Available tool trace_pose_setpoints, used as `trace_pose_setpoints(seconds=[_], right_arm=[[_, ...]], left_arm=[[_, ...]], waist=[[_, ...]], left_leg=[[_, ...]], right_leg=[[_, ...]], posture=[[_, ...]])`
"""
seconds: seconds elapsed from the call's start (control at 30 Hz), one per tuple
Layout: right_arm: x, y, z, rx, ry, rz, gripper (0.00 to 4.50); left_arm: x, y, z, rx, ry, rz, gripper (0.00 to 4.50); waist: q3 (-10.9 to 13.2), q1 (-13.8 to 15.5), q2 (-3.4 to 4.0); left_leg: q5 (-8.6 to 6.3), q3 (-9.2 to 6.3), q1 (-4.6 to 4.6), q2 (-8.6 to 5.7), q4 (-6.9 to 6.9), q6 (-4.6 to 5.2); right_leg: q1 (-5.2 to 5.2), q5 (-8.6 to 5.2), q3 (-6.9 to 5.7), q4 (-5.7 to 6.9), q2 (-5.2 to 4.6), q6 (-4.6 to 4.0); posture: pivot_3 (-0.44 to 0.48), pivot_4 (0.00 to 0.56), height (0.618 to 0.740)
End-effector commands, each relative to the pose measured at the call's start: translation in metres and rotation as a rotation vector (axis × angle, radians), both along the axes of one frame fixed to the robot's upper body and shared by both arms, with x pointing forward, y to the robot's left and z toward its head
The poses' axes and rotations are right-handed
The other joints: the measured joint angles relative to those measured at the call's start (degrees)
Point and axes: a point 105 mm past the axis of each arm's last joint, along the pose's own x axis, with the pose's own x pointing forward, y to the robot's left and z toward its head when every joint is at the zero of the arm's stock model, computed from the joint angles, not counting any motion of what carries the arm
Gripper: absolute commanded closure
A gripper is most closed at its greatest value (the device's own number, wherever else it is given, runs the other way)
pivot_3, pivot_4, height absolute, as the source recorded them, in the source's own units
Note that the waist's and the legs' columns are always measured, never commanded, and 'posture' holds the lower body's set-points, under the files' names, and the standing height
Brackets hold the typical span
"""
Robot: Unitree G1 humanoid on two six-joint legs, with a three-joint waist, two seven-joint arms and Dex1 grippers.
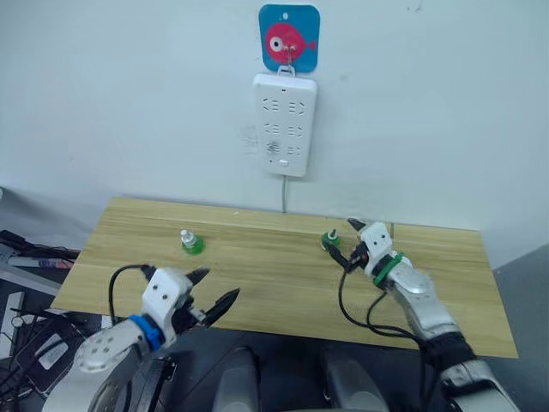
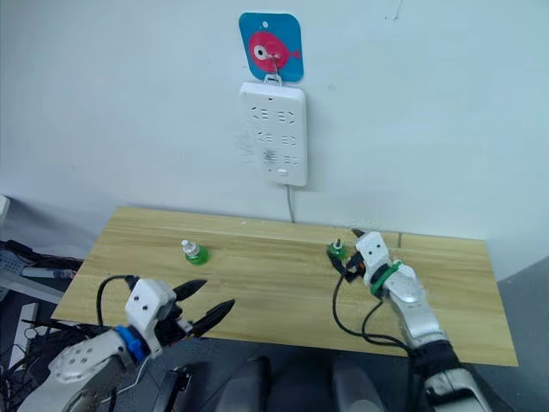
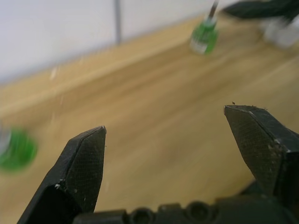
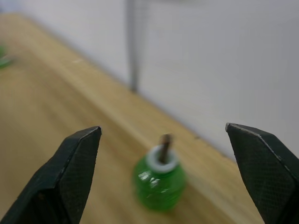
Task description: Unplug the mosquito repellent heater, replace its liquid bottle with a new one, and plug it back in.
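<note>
I am bringing my right gripper [image 4: 161, 172] up to the green bottle with the wick [image 4: 159, 183], its fingers spread wide and holding nothing. The bottle is standing upright on the wooden table [image 1: 274, 283] near the wall-side edge, just beyond my fingertips. To do this well, I judge I should be centring the round body between the two black pads, coming in level and low enough to close on the green belly, not the thin wick or white collar, and closing gently so that it does not tip or skid toward the wall.

My left gripper [image 1: 210, 292] is hovering at the table's front edge, also open and empty, with a second green bottle [image 1: 190, 243] at about 11 o'clock from it, capped in white.

The bottle in front of me is looking small, squat and translucent green, with a white neck ring and a dark wick poking up. I cannot make out the heater. The power strip [image 1: 284, 125] is hanging on the wall at 12 o'clock under a blue fish hook [image 1: 289, 39], its cable [image 1: 284, 196] dropping behind the table.
</note>
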Motion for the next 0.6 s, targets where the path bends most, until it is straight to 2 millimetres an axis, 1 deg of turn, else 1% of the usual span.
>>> trace_pose_setpoints(seconds=[0.03,0.1,0.13,0.2,0.27,0.33,0.47,0.5,0.53,0.6], right_arm=[[-0.032,0.024,0.034,-0.058,-0.017,0.235,0.01],[-0.046,0.029,0.044,-0.118,-0.008,0.307,0.01],[-0.05,0.031,0.049,-0.117,0.012,0.319,0.01],[-0.055,0.035,0.054,-0.133,0.024,0.341,0.01],[-0.058,0.04,0.055,-0.148,0.037,0.347,0.01],[-0.058,0.044,0.056,-0.155,0.046,0.347,0.01],[-0.057,0.053,0.055,-0.183,0.06,0.345,0.01],[-0.056,0.056,0.054,-0.195,0.06,0.345,0.01],[-0.056,0.058,0.055,-0.202,0.057,0.341,0.01],[-0.054,0.063,0.057,-0.204,0.06,0.319,0.01]], left_arm=[[-0.006,0.028,-0.008,0.053,-0.048,0.11,0.0],[-0.012,0.046,-0.02,0.087,-0.049,0.171,0.0],[-0.015,0.05,-0.023,0.082,-0.047,0.182,0.0],[-0.016,0.055,-0.028,0.076,-0.046,0.198,0.0],[-0.011,0.06,-0.031,0.068,-0.067,0.233,0.0],[-0.002,0.061,-0.029,0.078,-0.105,0.247,0.0],[0.02,0.064,-0.021,0.072,-0.183,0.286,0.0],[0.026,0.069,-0.02,0.082,-0.201,0.32,0.0],[0.029,0.071,-0.022,0.095,-0.195,0.335,0.0],[0.036,0.072,-0.025,0.1,-0.19,0.342,0.0]], waist=[[-0.17,-0.1,-0.01],[-0.68,-0.18,-0.15],[-1.1,-0.2,-0.22],[-1.99,-0.23,-0.44],[-2.64,-0.24,-0.65],[-2.97,-0.13,-0.82],[-2.99,-0.04,-0.89],[-2.99,-0.05,-0.89],[-2.95,-0.07,-0.86],[-1.78,-0.15,-0.82]], left_leg=[[0.0,0.01,0.0,0.0,0.01,0.0],[0.01,-0.02,0.0,0.02,0.02,-0.01],[0.02,-0.03,0.01,0.02,0.02,-0.02],[0.03,-0.03,0.01,0.01,0.02,-0.03],[0.03,-0.02,0.01,-0.02,0.03,-0.04],[0.05,0.02,0.01,-0.05,0.09,-0.07],[0.16,0.11,0.01,-0.04,0.13,-0.13],[0.17,0.13,0.01,-0.04,0.12,-0.12],[0.17,0.14,0.02,-0.03,0.12,-0.11],[0.17,0.17,0.17,-0.01,0.1,-0.11]], right_leg=[[0.01,0.0,0.0,0.0,-0.05,0.01],[0.0,-0.04,-0.07,-0.01,-0.05,0.0],[-0.01,-0.06,-0.09,0.0,-0.05,0.0],[0.0,-0.13,-0.1,-0.02,-0.05,0.09],[0.02,-0.19,-0.1,-0.04,0.01,0.2],[0.04,-0.18,-0.09,-0.07,0.01,0.2],[0.06,-0.17,-0.01,-0.08,0.01,0.19],[0.06,-0.17,0.01,-0.08,0.01,0.19],[0.07,-0.17,0.02,-0.07,0.02,0.19],[0.12,-0.17,0.07,-0.07,0.03,0.2]], posture=[[-0.016,0.137,0.732],[-0.013,0.12,0.732],[-0.013,0.12,0.732],[-0.005,0.103,0.732],[-0.001,0.1,0.732],[0.002,0.11,0.732],[-0.006,0.164,0.732],[-0.006,0.178,0.732],[-0.018,0.212,0.732],[-0.025,0.251,0.732]])
